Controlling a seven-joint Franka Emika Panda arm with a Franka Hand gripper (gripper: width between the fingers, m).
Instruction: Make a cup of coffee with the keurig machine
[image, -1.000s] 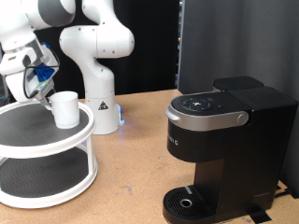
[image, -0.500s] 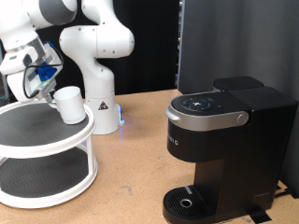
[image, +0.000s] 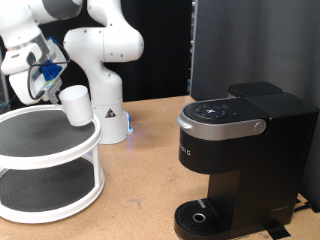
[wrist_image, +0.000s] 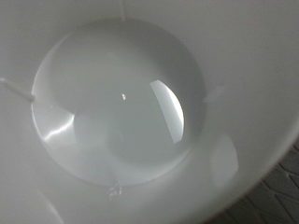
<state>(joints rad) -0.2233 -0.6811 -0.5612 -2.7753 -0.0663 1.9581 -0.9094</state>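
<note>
The white cup hangs tilted just above the top tier of a white two-tier round stand at the exterior view's left. My gripper is shut on the side of the cup that faces the view's left. In the wrist view the cup's white inside fills the picture and it is empty; the fingers do not show there. The black keurig machine stands at the exterior view's right, lid down, with nothing on its round drip base.
The arm's white base stands behind the stand, between it and the machine. A black panel rises behind the machine. The wooden tabletop shows between stand and machine.
The cup has risen off the stand's top tier with the gripper, tilted, and shifted slightly towards the exterior view's right.
</note>
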